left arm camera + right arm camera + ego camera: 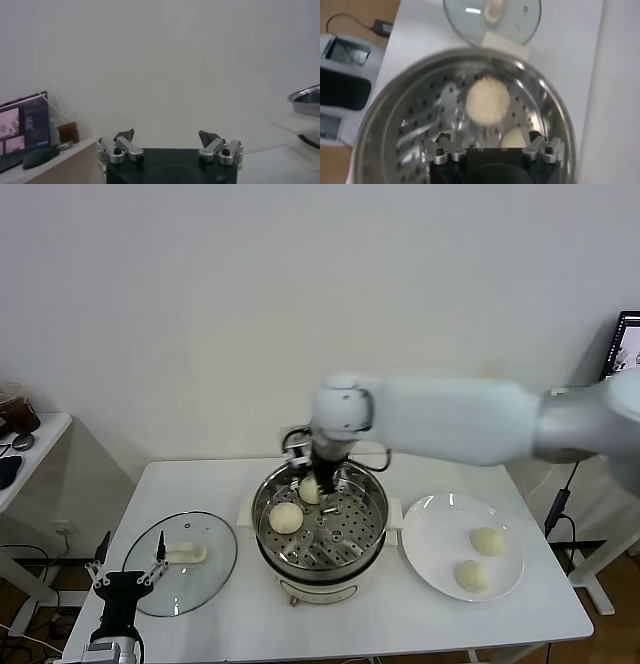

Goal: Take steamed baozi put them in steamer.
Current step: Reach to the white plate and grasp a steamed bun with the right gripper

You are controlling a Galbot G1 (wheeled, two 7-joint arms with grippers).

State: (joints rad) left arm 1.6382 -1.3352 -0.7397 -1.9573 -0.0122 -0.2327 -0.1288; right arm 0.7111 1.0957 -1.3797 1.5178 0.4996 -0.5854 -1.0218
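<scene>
While the right claw [318,476] hangs spread and empty over the steamer [372,529], we should lift it straight up so the baozi beneath it [310,490] stays put; two more baozi wait on the plate [432,529]. In the left wrist view, the left claw [169,145] idles, spread. In the right wrist view, a pale, smooth domed bun [488,100] sits on the perforated tray.

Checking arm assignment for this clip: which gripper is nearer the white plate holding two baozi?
Right. The right gripper is over the steamer beside the plate; the left gripper is raised near the glass lid.
</scene>
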